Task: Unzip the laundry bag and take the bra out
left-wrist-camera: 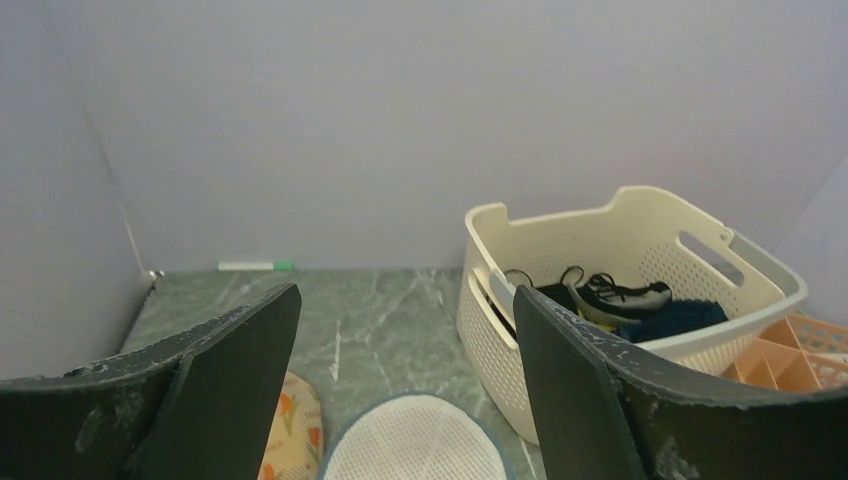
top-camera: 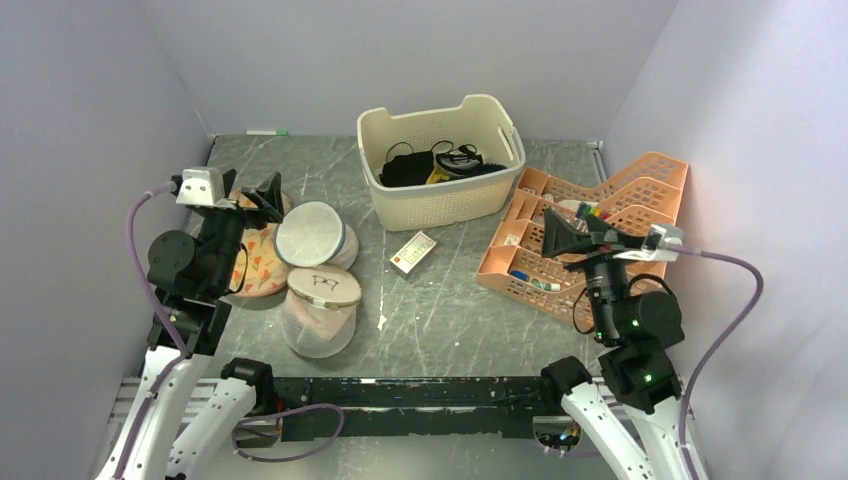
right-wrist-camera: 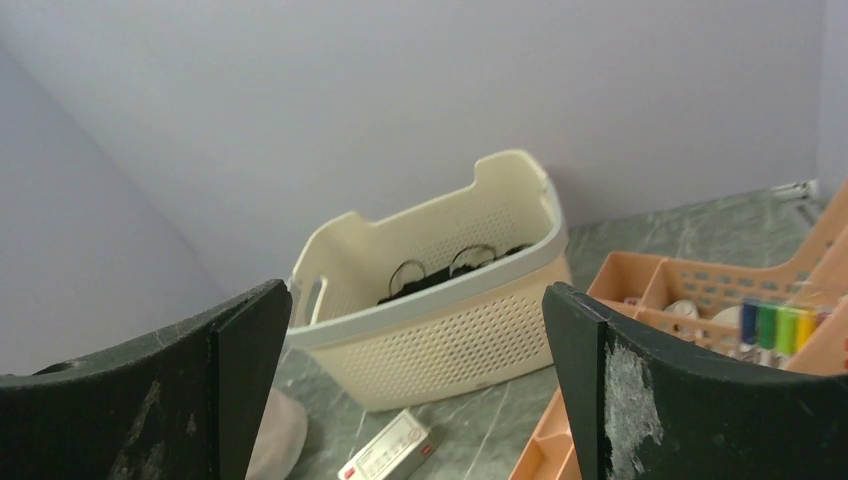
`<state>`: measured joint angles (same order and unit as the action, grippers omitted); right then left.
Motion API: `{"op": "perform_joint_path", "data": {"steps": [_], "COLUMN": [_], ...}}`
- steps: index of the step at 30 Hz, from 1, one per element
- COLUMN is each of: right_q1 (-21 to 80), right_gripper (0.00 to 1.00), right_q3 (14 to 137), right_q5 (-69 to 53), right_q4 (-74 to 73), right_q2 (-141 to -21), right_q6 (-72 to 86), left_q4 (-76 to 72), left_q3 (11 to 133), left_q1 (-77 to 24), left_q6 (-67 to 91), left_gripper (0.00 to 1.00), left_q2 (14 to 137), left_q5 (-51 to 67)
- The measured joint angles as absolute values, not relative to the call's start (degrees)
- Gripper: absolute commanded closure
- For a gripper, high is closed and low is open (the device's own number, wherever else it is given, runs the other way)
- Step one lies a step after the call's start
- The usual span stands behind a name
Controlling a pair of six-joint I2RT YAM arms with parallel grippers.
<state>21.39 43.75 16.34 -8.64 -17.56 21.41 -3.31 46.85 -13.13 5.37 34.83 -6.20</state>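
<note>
Laundry bag [top-camera: 322, 300], seen from above, lies near the tabletop's front edge toward the left corner, beige face up, untouched.

Left wrist: left gripper [left-wrist-camera: 405, 385] spread wide, empty, plain white bag [left-wrist-camera: 415, 450] below.

Right wrist: right gripper [right-wrist-camera: 415, 380] equally wide, empty, facing the basket [right-wrist-camera: 450, 330].

We see the laundry bag [top-camera: 322, 290] on the grey marbled table [top-camera: 450, 310], its beige marked face tilted up, just beside a plain white mesh bag [top-camera: 310, 233]. Our left gripper [top-camera: 258, 195] hangs over a floral cloth [top-camera: 258, 265], the right gripper [top-camera: 553, 236] over an orange organizer tray [top-camera: 620, 200].
</note>
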Motion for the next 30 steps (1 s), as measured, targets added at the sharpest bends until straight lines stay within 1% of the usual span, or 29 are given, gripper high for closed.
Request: {"op": "perform_joint_path", "data": {"steps": [10,14,20,24,30], "right_q1": [33.65,37.5,41.36,42.87,43.99], "right_gripper": [0.0,0.0,0.0,0.0,0.0], "right_q3": [43.29,38.81,29.65,28.71,30.79], "right_q5": [17.08,15.07,9.74,5.13,0.05], "right_q4": [-12.16,-10.94,-5.17,-2.74,-2.98], "right_q2": [-27.27,-28.73,-31.81,-38.52,-50.39], "right_q6": [26.26,29.08,32.64,32.45,29.98], "left_q4": [11.73,18.65,29.63,36.29,44.93], "left_q3": [51.68,53.19,55.57,55.77,54.89], "left_q1": [-12.32,-12.01,-11.6,-11.29,-11.07], "left_q6": [13.28,17.08,22.55,25.41,30.7], "left_gripper": [0.07,0.07,0.06,0.06,0.06], "left_q2": [39.2,41.04,45.71,49.45,53.82], "left_q5": [-1.19,0.51,1.69,2.0,1.54]}}
